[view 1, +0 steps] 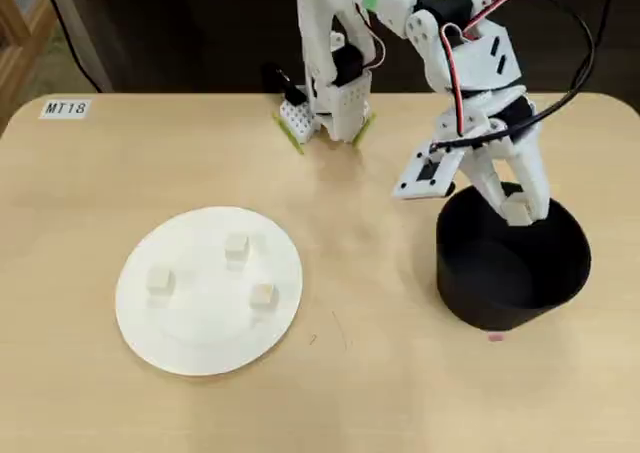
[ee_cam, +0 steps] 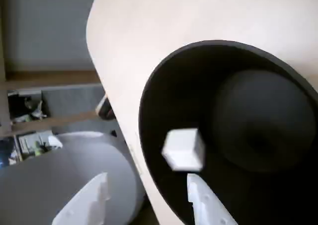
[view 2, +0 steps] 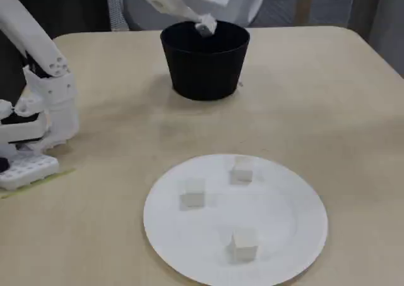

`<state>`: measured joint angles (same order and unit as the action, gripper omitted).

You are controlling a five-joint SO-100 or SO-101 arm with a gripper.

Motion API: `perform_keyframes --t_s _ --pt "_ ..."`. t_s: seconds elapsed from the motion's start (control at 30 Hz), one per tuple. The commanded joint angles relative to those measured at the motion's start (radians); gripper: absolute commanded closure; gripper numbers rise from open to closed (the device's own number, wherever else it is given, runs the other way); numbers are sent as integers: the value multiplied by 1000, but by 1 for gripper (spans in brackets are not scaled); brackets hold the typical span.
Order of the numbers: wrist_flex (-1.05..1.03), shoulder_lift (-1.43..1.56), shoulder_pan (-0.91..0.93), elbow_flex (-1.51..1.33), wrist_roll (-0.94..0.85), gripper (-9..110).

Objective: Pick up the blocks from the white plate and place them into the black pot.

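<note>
Overhead view, left to right. A label (view 1: 66, 108) was seen at the table's (view 1: 400, 393) far left corner. The plate (view 1: 190, 348) was placed left of the table's centre, toward the near edge. Three blocks were counted on it: one (view 1: 159, 280) by the plate's left edge, one (view 1: 236, 247) toward its far edge, one (view 1: 262, 294) toward its right edge. All three were set well apart. The arm base (view 1: 335, 103) was fixed at the far edge, about mid-table. The pot (view 1: 512, 273) was placed on the right side of the table, upright, open.

The gripper (view 1: 525, 210) was held over the pot's far rim. In the wrist view a fourth block (ee_cam: 184, 148) was seen just beyond the fingertips (ee_cam: 203, 200), against the pot's dark interior. The fingers were spread, with a clear gap between them. Whether the block was touched by a finger could not be told; it appeared released and dropping.

Step judged: release of one block into the pot, one of four. Three were left on the plate.

Next move, as judged: the gripper to be lifted clear of the rim, swung left to the plate, kept spread, and lowered around one block. The block by the plate's right edge was nearest.
</note>
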<state>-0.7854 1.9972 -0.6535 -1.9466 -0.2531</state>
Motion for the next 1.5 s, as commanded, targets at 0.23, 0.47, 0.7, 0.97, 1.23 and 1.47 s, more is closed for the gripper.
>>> perform_keyframes --t_s 0.23,0.47,0.7,0.97,1.23,1.47 --pt "-75 54 181 21 58 104" --pt "-267 129 629 28 17 104" --pt "-321 91 1037 34 -147 104" --pt "-420 -155 1232 192 -295 104" --pt "-618 -617 1296 689 -410 104" --pt "-796 -931 1336 1080 -483 104"
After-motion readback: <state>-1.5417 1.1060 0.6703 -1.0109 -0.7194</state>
